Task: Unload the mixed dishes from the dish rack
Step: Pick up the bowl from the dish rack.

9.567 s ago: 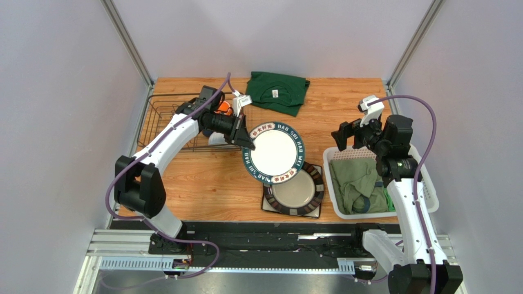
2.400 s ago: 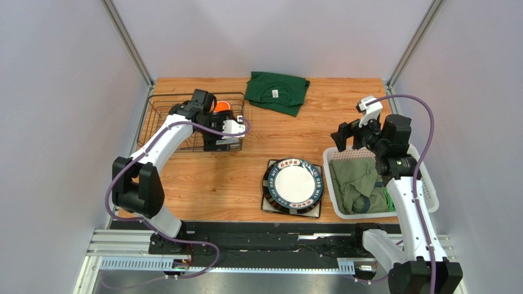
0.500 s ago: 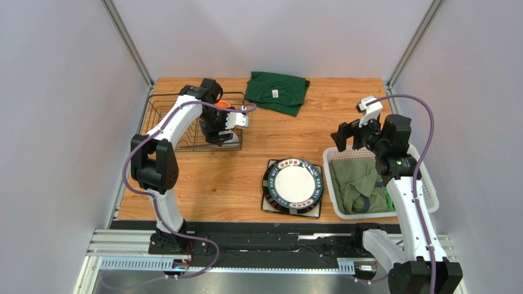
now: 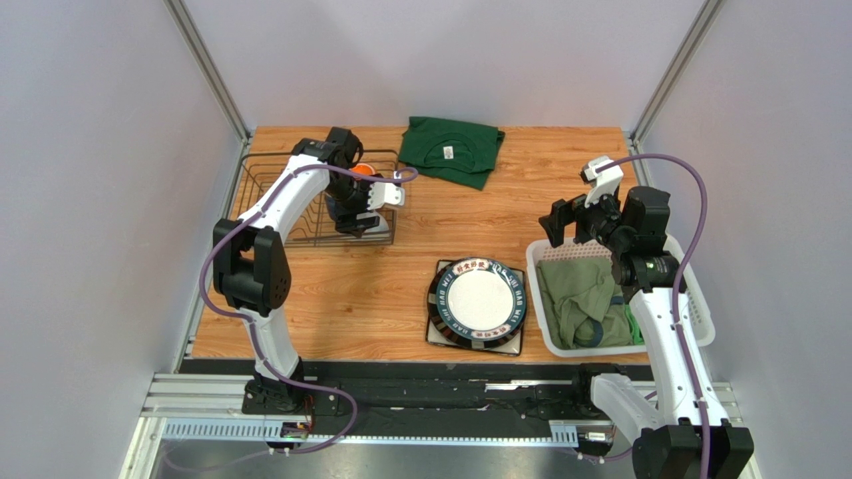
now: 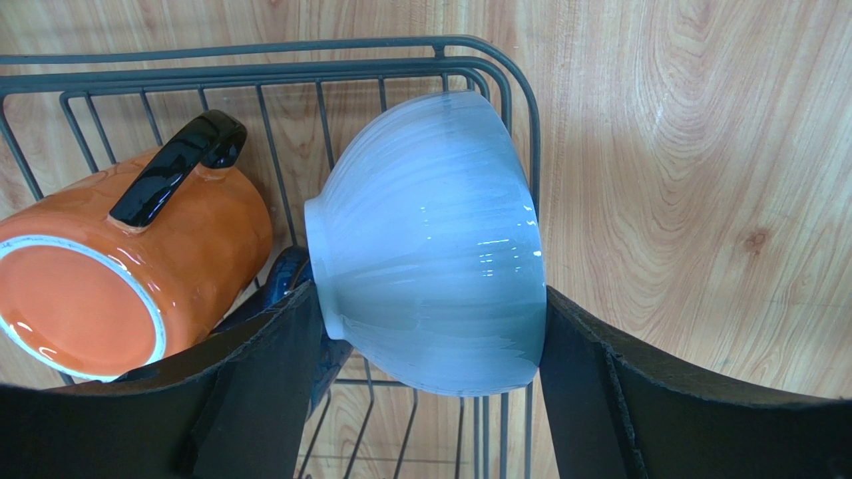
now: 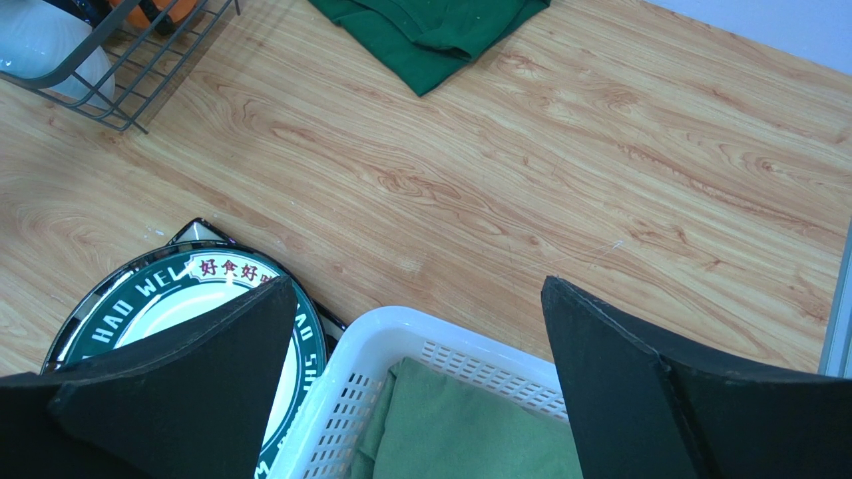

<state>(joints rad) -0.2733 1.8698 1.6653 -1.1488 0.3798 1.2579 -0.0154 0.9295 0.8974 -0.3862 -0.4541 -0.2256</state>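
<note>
Left wrist view: left claw (image 5: 430, 294) clenched on small white bowl (image 5: 430, 239), its 2 fingers (image 5: 260, 399) against the sides; bowl in dish rack (image 5: 300, 48) corner, just beside orange mug (image 5: 120, 269). Right claw (image 6: 418, 284) released, over white basket (image 6: 400, 324) rim.

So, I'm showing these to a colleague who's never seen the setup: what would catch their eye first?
Likely the small white bowl filling the left wrist view, flanked by the fingers of the left claw in a corner of the dish rack, with the orange mug on its side beside it. From above, the round dark-rimmed plate mid-table stands out, beside the white laundry basket of green clothes.
</note>
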